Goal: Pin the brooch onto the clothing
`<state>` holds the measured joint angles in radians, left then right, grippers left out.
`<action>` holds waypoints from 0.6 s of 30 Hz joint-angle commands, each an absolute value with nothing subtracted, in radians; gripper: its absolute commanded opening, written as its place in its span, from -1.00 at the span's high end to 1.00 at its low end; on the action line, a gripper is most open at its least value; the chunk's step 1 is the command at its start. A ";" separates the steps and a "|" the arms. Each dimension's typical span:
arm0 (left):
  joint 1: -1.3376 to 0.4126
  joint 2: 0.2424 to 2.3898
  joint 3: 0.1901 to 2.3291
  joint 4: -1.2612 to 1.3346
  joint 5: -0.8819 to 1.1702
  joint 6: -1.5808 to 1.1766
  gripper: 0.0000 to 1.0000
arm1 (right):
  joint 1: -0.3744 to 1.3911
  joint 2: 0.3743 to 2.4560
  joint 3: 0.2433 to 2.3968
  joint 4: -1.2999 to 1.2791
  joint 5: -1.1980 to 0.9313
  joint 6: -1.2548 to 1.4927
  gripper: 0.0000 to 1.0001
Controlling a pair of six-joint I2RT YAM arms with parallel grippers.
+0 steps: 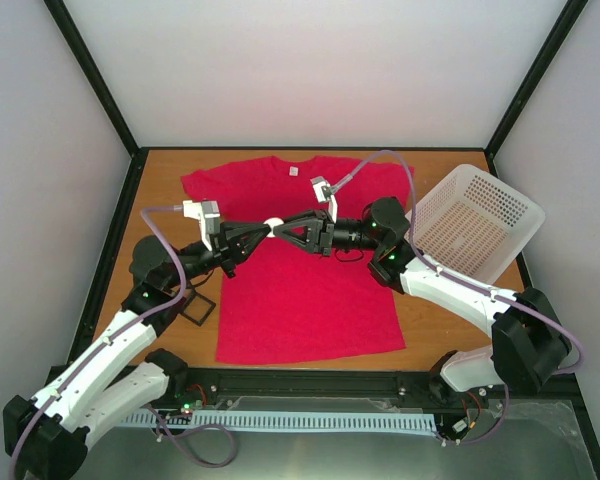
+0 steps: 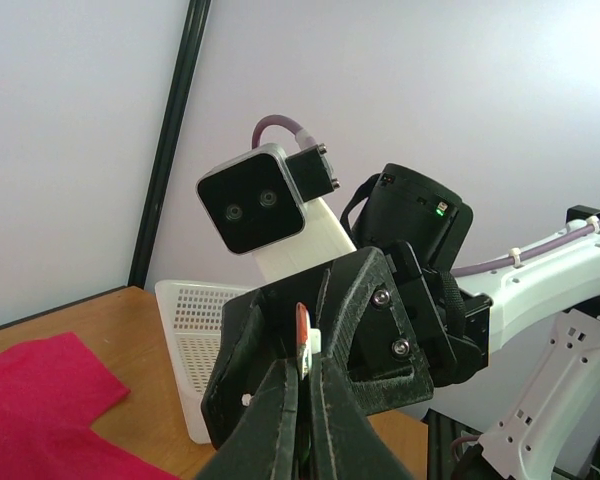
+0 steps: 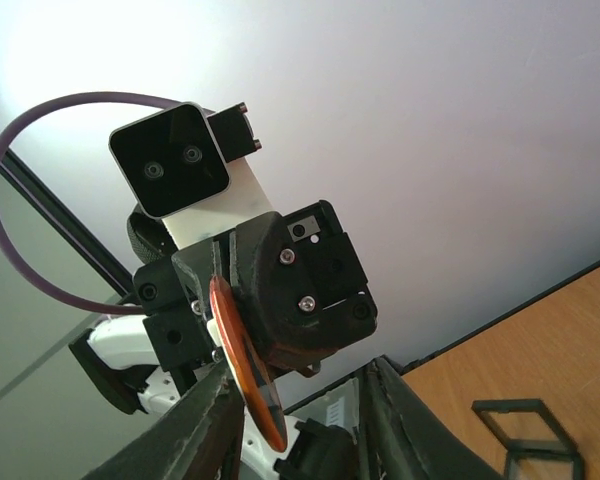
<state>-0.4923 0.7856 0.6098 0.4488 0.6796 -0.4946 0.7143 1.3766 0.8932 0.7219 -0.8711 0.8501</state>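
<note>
**Brooch hand-off in mid-air, not pinned yet**

My left gripper [image 2: 302, 372] is clenched hard on the brooch [image 3: 246, 372], gripping it edge-on. It's up in the air over the chest of the red T-shirt [image 1: 300, 300]. The shirt lies flat mid-worktop [image 1: 160, 180], collar toward the far edge. My right gripper [image 3: 302, 378] meets the left nose to nose, fingers parted either side of the disc (one sits close to the orange face, the other is clearly off it; can't confirm contact).

Step, as I read it: regrasp so one hand can work the pin. Next: right squeezes squarely on the disc without twisting it out of left's hold, then down to the fabric. Tiny part, so it could slip.
</note>
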 commanded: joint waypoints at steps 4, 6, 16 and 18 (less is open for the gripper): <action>-0.502 0.774 0.645 0.491 0.794 -0.454 0.99 | 0.716 1.410 0.916 0.668 -0.812 0.861 0.44; -0.502 0.775 0.647 0.490 0.812 -0.450 0.99 | 0.716 1.413 0.918 0.664 -0.805 0.864 0.45; -0.502 0.747 0.636 0.445 0.740 -0.407 0.99 | 0.716 1.315 0.883 0.614 -0.880 0.738 -0.06; -0.502 0.737 0.632 0.412 0.713 -0.377 0.98 | 0.715 1.246 0.891 0.449 -0.860 0.618 -0.29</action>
<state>-0.4881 0.7719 0.6102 0.4397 0.7074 -0.4507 0.7189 1.3617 0.8925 0.6624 -0.8913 0.8024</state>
